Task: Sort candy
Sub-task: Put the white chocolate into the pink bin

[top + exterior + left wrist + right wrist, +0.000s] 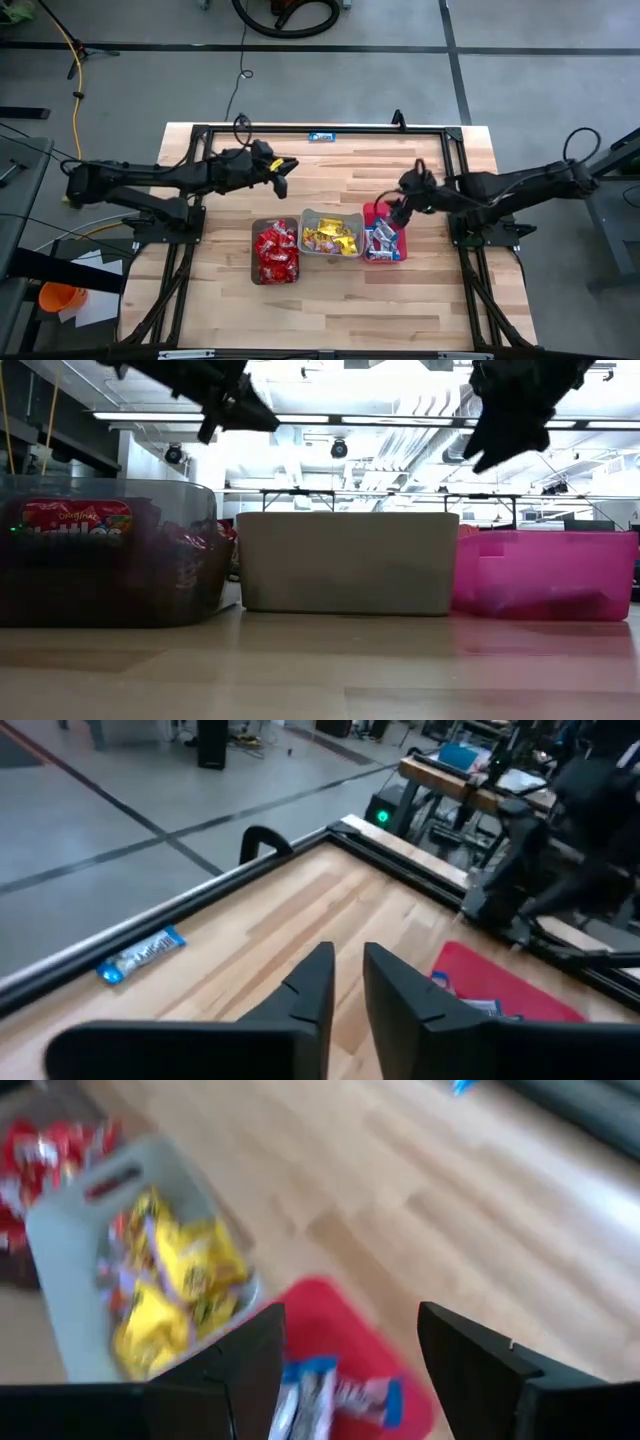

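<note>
Hovering spread-fingered above the pink plastic bin (pixel 384 243), right gripper (pixel 402 211) empty; slim blue-and-white wrapped bar (pixel 322 136) at the table's far edge: light, slick, best pinched across its middle.

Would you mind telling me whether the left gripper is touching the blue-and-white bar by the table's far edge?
Apart: the high view shows the left gripper separated from the blue-and-white bar by bare wood.

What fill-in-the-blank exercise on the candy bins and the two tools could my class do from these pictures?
1. The grey bin in the middle holds ____ packets.
2. One blue-and-white bar lies alone at the table's ____ edge.
3. The right tool hangs open above the ____ bin.
4. The see-through bin holds ____ packets.

Missing words: yellow; far; pink; red
</note>
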Motion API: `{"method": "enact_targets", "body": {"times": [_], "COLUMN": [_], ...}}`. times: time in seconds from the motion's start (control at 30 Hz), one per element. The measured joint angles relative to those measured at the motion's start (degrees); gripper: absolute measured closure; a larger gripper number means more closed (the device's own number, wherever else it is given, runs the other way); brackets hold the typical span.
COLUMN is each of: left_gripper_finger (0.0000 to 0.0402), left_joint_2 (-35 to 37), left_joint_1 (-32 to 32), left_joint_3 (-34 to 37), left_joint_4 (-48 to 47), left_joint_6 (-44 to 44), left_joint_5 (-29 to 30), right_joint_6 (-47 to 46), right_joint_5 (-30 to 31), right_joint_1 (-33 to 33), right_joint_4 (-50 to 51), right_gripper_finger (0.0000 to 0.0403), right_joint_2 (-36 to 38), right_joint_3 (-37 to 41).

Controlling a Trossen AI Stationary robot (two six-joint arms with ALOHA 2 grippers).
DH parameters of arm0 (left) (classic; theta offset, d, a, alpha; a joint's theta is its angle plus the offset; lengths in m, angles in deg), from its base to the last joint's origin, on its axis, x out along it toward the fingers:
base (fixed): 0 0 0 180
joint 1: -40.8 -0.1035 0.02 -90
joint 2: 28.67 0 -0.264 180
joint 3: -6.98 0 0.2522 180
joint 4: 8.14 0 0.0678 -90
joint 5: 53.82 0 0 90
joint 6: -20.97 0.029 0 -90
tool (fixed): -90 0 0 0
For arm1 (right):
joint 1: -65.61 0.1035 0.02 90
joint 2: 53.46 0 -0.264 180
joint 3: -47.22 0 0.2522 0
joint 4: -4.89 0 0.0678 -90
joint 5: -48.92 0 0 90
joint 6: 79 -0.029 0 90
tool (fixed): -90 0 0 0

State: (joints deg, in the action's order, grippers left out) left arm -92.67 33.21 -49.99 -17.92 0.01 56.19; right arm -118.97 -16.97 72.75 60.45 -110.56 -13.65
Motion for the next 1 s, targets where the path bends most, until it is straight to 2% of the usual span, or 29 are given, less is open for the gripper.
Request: {"method": "enact_targets", "body": {"times": [0.17, 0.27, 0.4, 0.5, 0.57, 0.63, 0.7, 0.77, 0.87, 1.0], "left_gripper_finger": [0.0319, 0.0295, 0.0271, 0.0269, 0.0274, 0.0285, 0.0306, 0.0337, 0.0389, 0.0395], "left_joint_2": [-5.4, -9.2, -15.3, -21.3, -25.8, -30.9, -36.1, -41.4, -48.2, -54.0], "left_joint_1": [1.0, -0.8, -6.6, -13.4, -18.7, -23.7, -27.8, -31.0, -34.2, -35.5], "left_joint_3": [-7.7, -13.7, -23.2, -30.3, -33.5, -36.4, -39.1, -41.2, -42.5, -42.6], "left_joint_4": [-4.8, -9.9, -19.1, -25.4, -27.1, -25.8, -25.6, -26.3, -26.5, -27.0], "left_joint_6": [2.4, 1.7, 1.5, 0.6, 1.5, 2.0, 1.4, -0.7, -4.8, -5.8], "left_joint_5": [3.3, 6.0, 6.2, 5.2, -0.5, -10.9, -19.6, -25.1, -31.1, -32.8], "right_joint_6": [8.2, 10.3, 10.4, 9.9, 8.5, 7.0, 4.8, 2.1, -1.4, -5.7], "right_joint_5": [1.0, 1.0, 0.8, 0.6, 0.3, 0.2, 0.1, 0.0, -0.1, 0.4], "right_joint_1": [-5.2, -9.0, -12.8, -15.1, -16.3, -17.4, -18.4, -19.2, -19.9, -20.0], "right_joint_4": [-4.7, -7.8, -11.9, -14.5, -16.0, -16.7, -16.8, -16.8, -16.8, -16.8], "right_gripper_finger": [0.0180, 0.0180, 0.0180, 0.0180, 0.0180, 0.0180, 0.0180, 0.0180, 0.0180, 0.0180], "right_joint_2": [3.5, 4.2, 4.2, 4.2, 4.2, 4.2, 4.2, 4.2, 4.1, 4.1], "right_joint_3": [0.0, 0.0, 0.0, 0.0, 0.0, 0.0, 0.0, 0.0, 0.0, 0.0]}}
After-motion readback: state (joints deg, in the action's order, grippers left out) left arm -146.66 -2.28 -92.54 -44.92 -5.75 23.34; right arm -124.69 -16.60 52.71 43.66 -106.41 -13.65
